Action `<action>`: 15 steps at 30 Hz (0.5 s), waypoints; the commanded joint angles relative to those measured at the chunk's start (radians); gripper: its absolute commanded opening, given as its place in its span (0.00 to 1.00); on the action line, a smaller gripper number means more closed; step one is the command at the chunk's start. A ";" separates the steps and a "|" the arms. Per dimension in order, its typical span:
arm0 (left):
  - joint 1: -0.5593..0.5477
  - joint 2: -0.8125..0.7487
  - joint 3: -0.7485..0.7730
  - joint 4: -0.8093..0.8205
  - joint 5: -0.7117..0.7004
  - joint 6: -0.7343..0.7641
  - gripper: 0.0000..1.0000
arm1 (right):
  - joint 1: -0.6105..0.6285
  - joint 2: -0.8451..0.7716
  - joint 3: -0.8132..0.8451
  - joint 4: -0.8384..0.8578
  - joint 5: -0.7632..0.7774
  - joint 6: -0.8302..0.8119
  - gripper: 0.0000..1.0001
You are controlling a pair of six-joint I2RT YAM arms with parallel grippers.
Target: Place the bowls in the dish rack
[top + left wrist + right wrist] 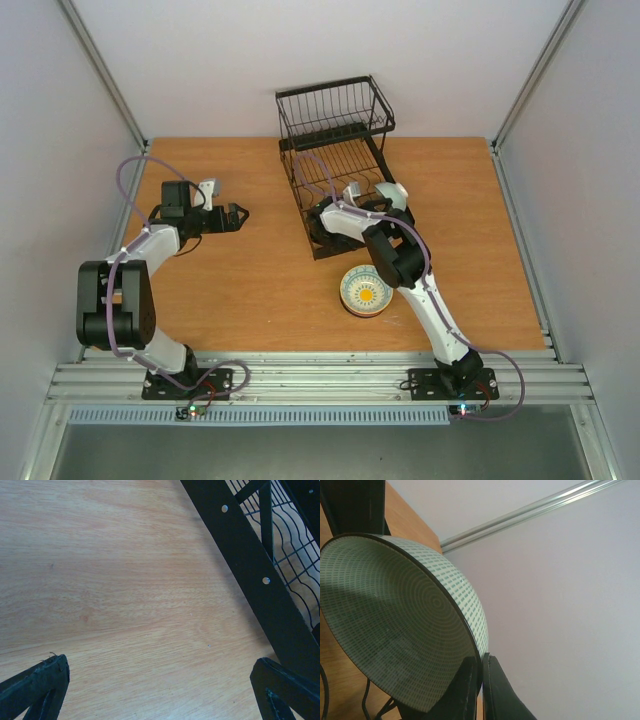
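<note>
The black wire dish rack stands at the back middle of the table. My right gripper is shut on the rim of a pale green bowl with a ringed, dashed pattern inside, and holds it tilted on edge. In the top view this bowl is over the rack's near right part, with the right gripper beside it. A bowl with a yellow centre sits on the table in front of the rack. My left gripper is open and empty, left of the rack; its fingers frame bare wood.
The rack's black side bar runs along the right of the left wrist view. The rack's taller basket section is at the far end. White walls and metal rails enclose the wooden table.
</note>
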 commanded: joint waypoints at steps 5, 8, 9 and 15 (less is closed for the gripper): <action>0.001 0.011 0.036 -0.002 0.013 -0.005 0.99 | 0.044 0.017 -0.036 -0.178 0.016 0.025 0.04; 0.001 0.008 0.035 -0.001 0.012 -0.003 0.99 | 0.058 0.019 -0.051 -0.179 -0.013 0.033 0.05; 0.000 0.008 0.036 0.000 0.013 -0.003 0.99 | 0.064 0.019 -0.056 -0.179 -0.023 0.039 0.05; 0.001 0.011 0.035 0.002 0.017 -0.005 0.99 | 0.091 0.031 -0.059 -0.179 -0.070 0.049 0.06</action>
